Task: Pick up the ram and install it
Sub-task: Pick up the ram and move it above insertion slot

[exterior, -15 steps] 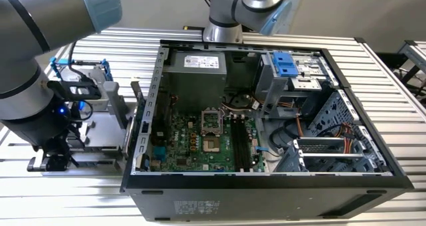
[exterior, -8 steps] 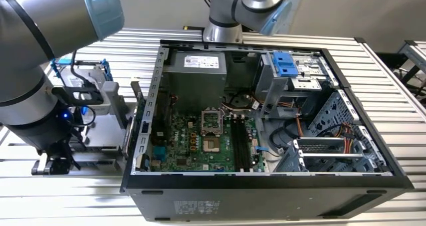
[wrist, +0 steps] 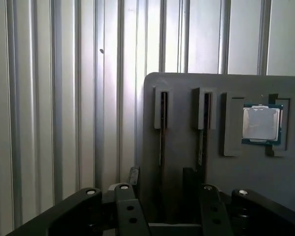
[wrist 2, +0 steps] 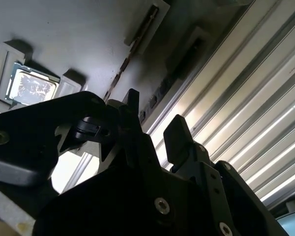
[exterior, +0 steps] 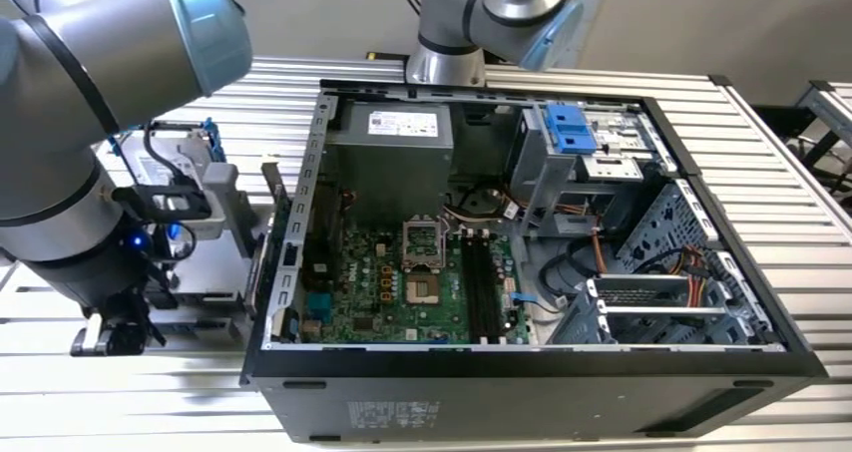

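Pickup is not yet made: the hand (wrist: 161,173) hangs spread wide, gripping nothing, over the ram (wrist: 161,132), which stands on edge in a slot of the grey holder (wrist: 184,98). Memory slots (exterior: 481,292) in the open computer case (exterior: 533,372) look empty. A ribbed metal tabletop (wrist: 64,98) lies underneath.

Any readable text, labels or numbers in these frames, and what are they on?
Nothing can be read.
Power supply label: too small to read.
Case sticker: too small to read.
Processor, first wrist view: no legible marking.
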Robot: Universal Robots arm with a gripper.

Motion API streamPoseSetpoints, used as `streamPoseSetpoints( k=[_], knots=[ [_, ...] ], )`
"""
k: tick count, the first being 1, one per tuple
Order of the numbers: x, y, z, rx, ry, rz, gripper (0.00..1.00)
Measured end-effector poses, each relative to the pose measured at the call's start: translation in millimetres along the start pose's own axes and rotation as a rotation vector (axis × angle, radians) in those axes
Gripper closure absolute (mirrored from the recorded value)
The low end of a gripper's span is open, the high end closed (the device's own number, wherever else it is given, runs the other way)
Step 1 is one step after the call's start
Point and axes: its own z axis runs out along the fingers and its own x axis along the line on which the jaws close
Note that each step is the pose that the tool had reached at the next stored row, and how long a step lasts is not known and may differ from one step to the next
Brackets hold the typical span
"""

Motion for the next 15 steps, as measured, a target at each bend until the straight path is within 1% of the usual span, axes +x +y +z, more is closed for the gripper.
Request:
streamPoseSetpoints(
  k=[3, 5, 8, 15],
  knots=[
    [-0.7, 0.0, 4.5, 0.0002, -0.0001, 0.004, 0.00],
    [-2.5, -0.1, 6.2, 0.0002, 0.0004, 0.007, 0.00],
    [-4.9, -0.2, 8.1, 0.0004, 0.0009, 0.009, 0.00],
    [-4.9, -0.2, 10.1, 0.0003, 0.0011, 0.008, 0.00]
  ],
)
